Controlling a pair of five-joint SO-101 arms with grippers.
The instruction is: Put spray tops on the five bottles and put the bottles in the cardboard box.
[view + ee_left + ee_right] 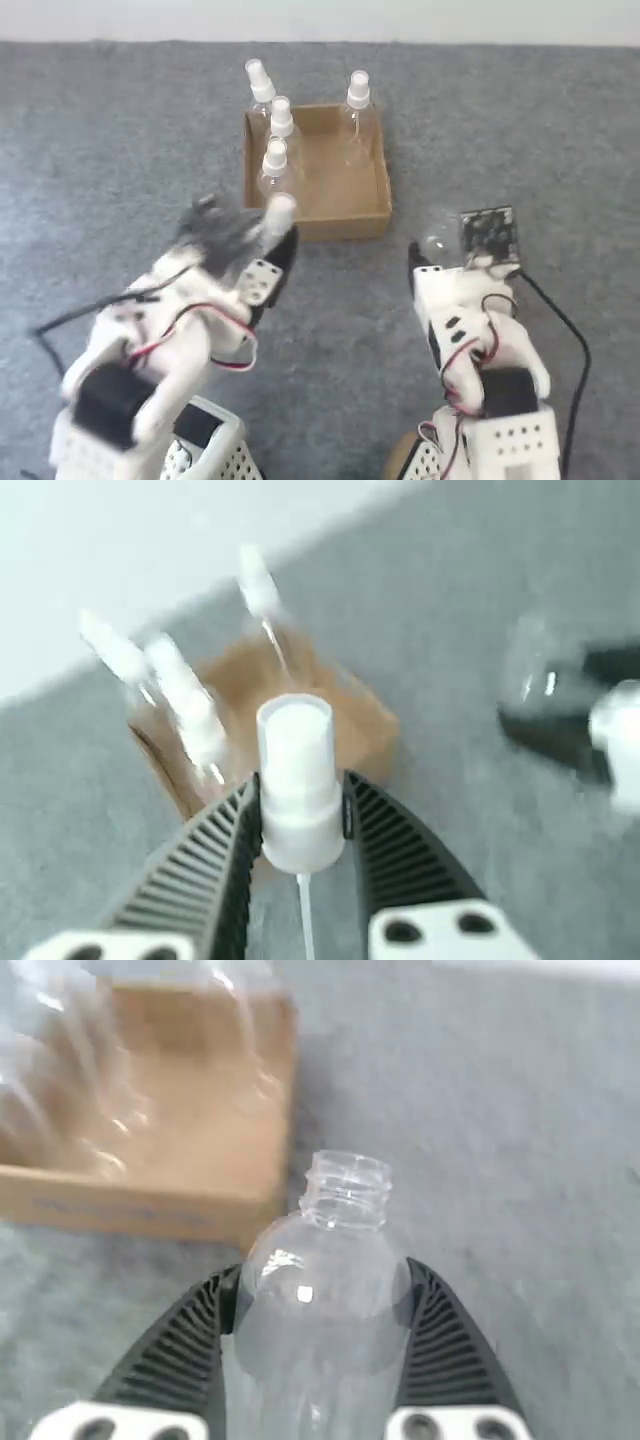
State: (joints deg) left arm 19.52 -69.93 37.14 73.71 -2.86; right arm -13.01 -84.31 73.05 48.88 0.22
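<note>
The left end effector (299,795) is clamped on a white spray top (296,750) with a thin dip tube, near the cardboard box (340,215). The right end effector (322,1285) grips a clear, uncapped bottle (330,1260) beside the box, which holds 4 capped bottles (275,165).

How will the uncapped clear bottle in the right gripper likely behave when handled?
The bottle looks empty, so it is probably light. Its smooth round body may slip between the fingers. Set down, it might tip easily.
</note>
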